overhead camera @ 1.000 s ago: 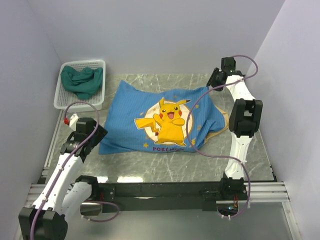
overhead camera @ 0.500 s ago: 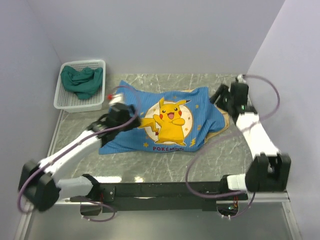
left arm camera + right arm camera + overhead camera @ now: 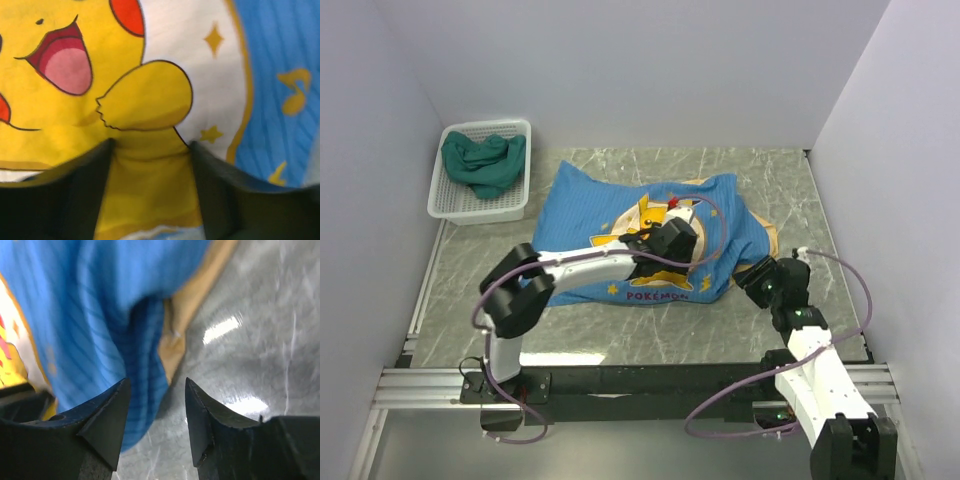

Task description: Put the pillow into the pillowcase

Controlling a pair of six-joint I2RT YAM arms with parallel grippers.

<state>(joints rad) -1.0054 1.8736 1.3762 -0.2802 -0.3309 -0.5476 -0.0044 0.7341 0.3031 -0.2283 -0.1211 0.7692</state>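
Note:
The pillowcase (image 3: 585, 205), blue striped with a yellow cartoon print, lies puffed up in the middle of the table. Its mustard-yellow inside (image 3: 767, 240) shows at the right edge. No cream-white pillow shows. My left gripper (image 3: 672, 238) is down on the print, open, with yellow printed fabric (image 3: 145, 100) between its fingers (image 3: 150, 152). My right gripper (image 3: 760, 276) is open at the case's near right corner. In the right wrist view the blue edge (image 3: 145, 355) and mustard lining (image 3: 195, 295) lie between and ahead of its fingertips (image 3: 156, 385).
A white basket (image 3: 480, 208) holding a green cloth (image 3: 483, 160) stands at the far left. Grey marble tabletop (image 3: 770, 170) runs around the case. Walls close in on the left, back and right. A black rail (image 3: 640, 380) lies along the near edge.
My left arm swung from the left side rightward onto the middle of the print. My right arm drew back from the far right to the case's near right corner.

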